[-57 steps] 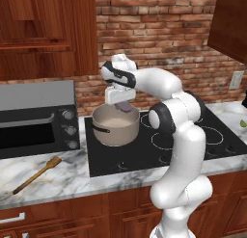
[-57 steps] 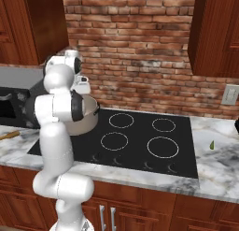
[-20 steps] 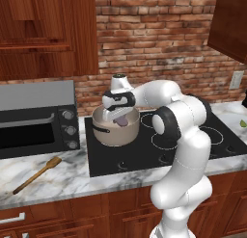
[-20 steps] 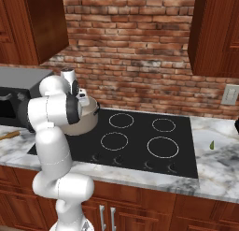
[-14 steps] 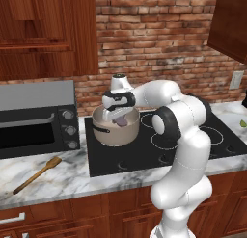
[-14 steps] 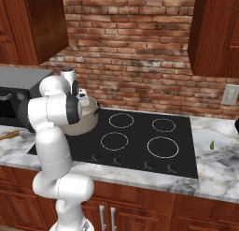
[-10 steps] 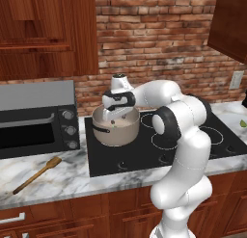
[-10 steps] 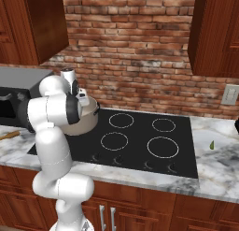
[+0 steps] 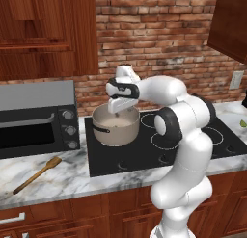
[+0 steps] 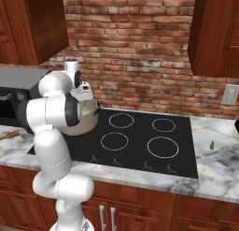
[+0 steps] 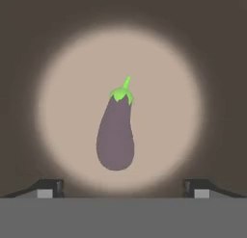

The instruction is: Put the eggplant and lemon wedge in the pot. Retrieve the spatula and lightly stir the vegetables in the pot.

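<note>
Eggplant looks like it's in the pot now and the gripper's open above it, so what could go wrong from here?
1. The gripper hangs low over the pot, with the eggplant lying loose on the pot's floor; a sideways exit might clip the rim and shift the pot.
2. The lemon wedge lies far off on the counter right of the cooktop, tiny, so it may be easy to miss.
3. The spatula lies close to the counter's front edge; a poor grasp could knock it off.
</note>
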